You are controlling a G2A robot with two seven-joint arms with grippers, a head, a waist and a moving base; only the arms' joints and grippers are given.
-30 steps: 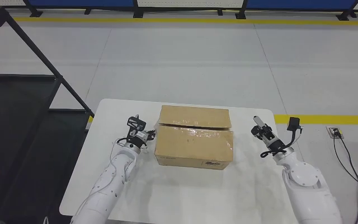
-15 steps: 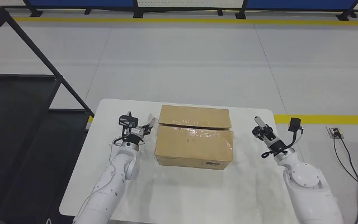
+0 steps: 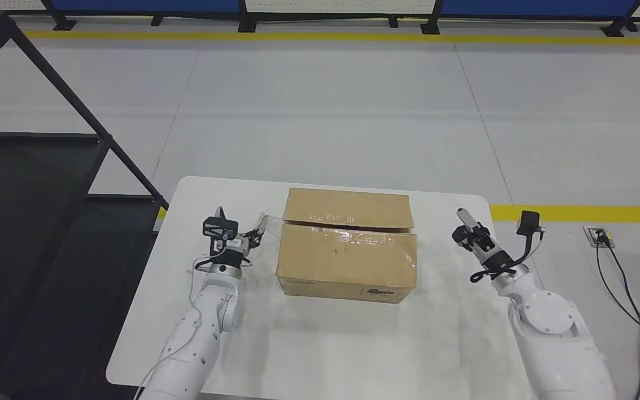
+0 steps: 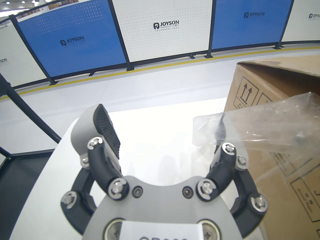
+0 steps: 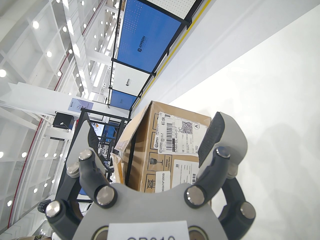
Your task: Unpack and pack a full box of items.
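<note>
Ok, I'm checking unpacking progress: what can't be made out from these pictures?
- Contents of the box: top view, its flaps cover them.
- One fingertip of the left gripper: left wrist view, clear tape lies across it; whether it sticks is unclear.
- Part of the box: left wrist view, cut off at the edge.

White arms (image 3: 205,318) carry silver end effectors (image 4: 160,118) with black ribbed pads (image 4: 107,128).

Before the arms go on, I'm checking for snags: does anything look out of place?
Yes. A strip of clear plastic tape hanging off the brown cardboard box clings to one side of the left gripper, though its jaws stand open: it looks stuck, not held.
</note>
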